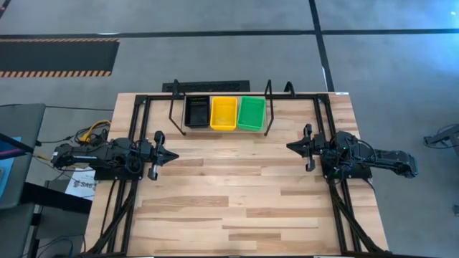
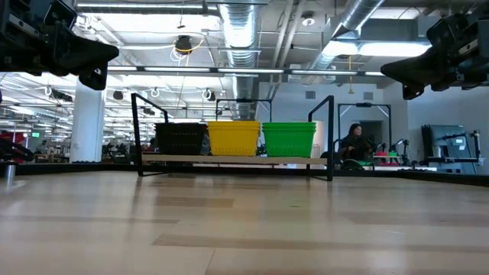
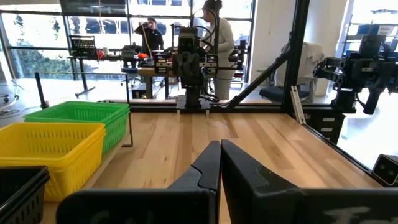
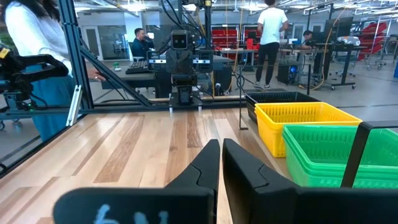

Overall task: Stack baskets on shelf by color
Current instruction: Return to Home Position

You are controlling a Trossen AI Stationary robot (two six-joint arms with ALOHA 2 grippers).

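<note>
Three stacks of baskets stand side by side on the shelf (image 1: 172, 115) at the table's far middle: black (image 1: 197, 111), yellow (image 1: 224, 113) and green (image 1: 252, 113). In the low view they show as black (image 2: 180, 138), yellow (image 2: 234, 137) and green (image 2: 289, 139) on the shelf's pale board (image 2: 229, 160). My left gripper (image 1: 175, 154) is shut and empty at the table's left, raised above the wood. My right gripper (image 1: 290, 147) is slightly open and empty at the table's right, also raised. Each points toward the table's middle.
The black table frame's bars (image 1: 136, 136) run along the left and right sides under each arm. People stand and sit in the room beyond the table (image 4: 31, 43). The broad wooden top (image 1: 229, 193) lies between the arms and the near edge.
</note>
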